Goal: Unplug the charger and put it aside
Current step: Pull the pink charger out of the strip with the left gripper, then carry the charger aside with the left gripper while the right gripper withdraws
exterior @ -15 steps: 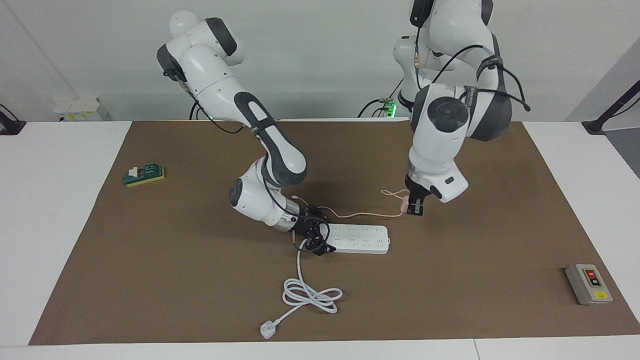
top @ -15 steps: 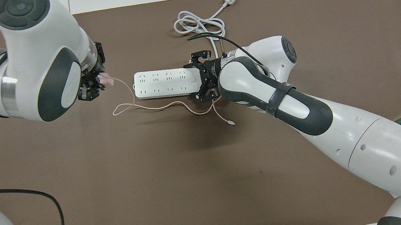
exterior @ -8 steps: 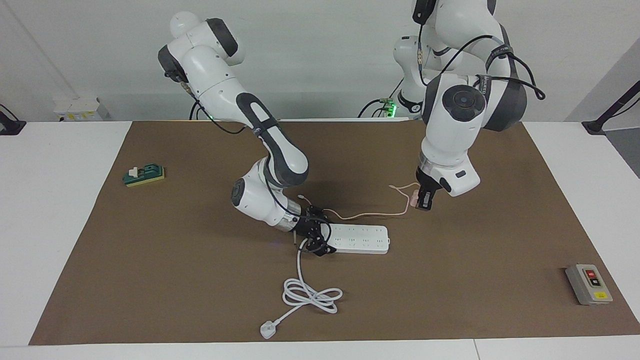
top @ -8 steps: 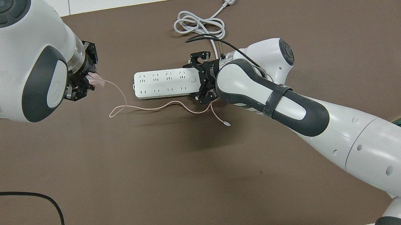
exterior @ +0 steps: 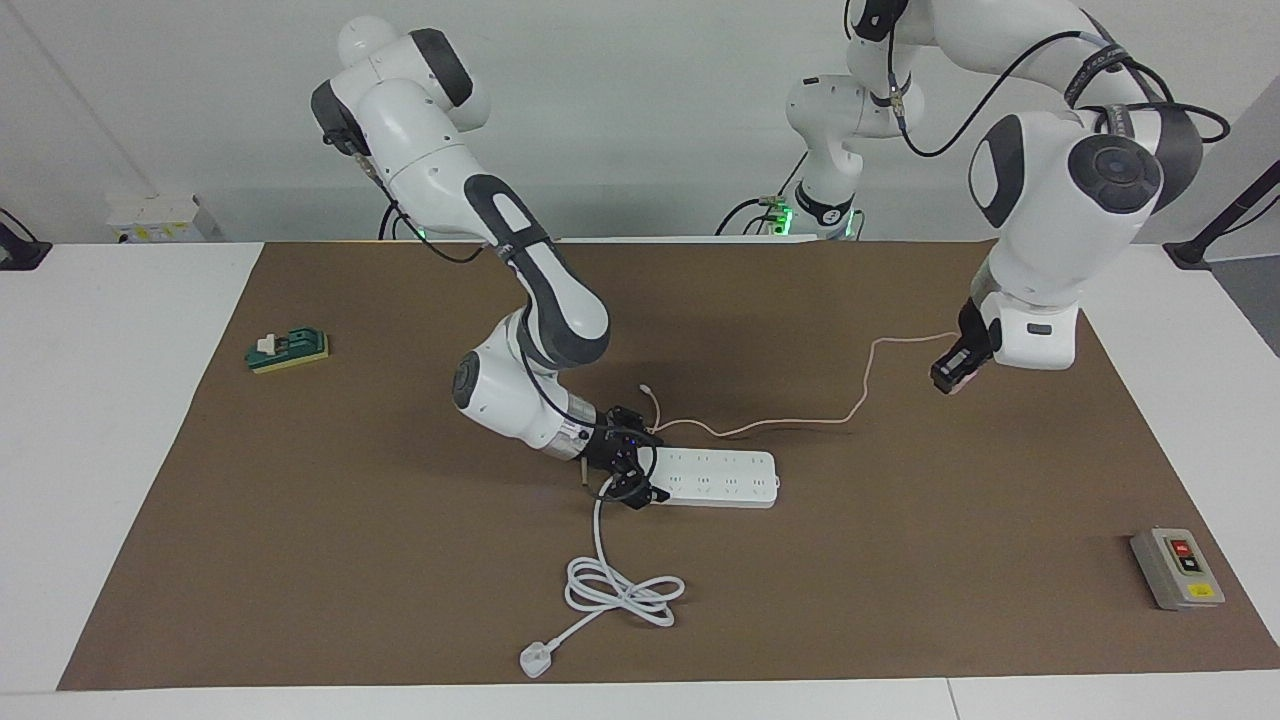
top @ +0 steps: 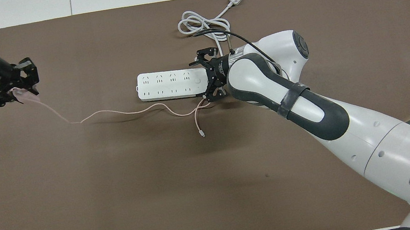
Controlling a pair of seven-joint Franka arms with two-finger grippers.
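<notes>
Pale pink charger [top: 23, 94] is up in the air, pinched between the fingers of the left gripper [exterior: 952, 372], over bare brown mat [exterior: 400, 560] toward the left arm's end of the table, approx 2 o'clock from the power strip [exterior: 715, 477] in the facing view. It's fully out of the strip, w/ every socket seen showing bare. Its thin pink cable [top: 118, 112] droops from the gripper to the mat, runs alongside the strip on the side nearer the robots, and ends in a small connector [top: 202, 134] lying loose on the mat. Right gripper [exterior: 628, 470] is low at the strip's end toward the right arm, fingers spread to either side of that end; can't tell if they press it. The strip's thick white cord [exterior: 620, 585] leaves that end, coils at 6 o'clock from it, and finishes in a white 3-pin plug [exterior: 535, 661] near the mat's edge. A green switch block [exterior: 288, 349] sits at 9 o'clock, well apart. A grey button box [exterior: 1177, 568] sits at 4 o'clock, near the mat's corner.
</notes>
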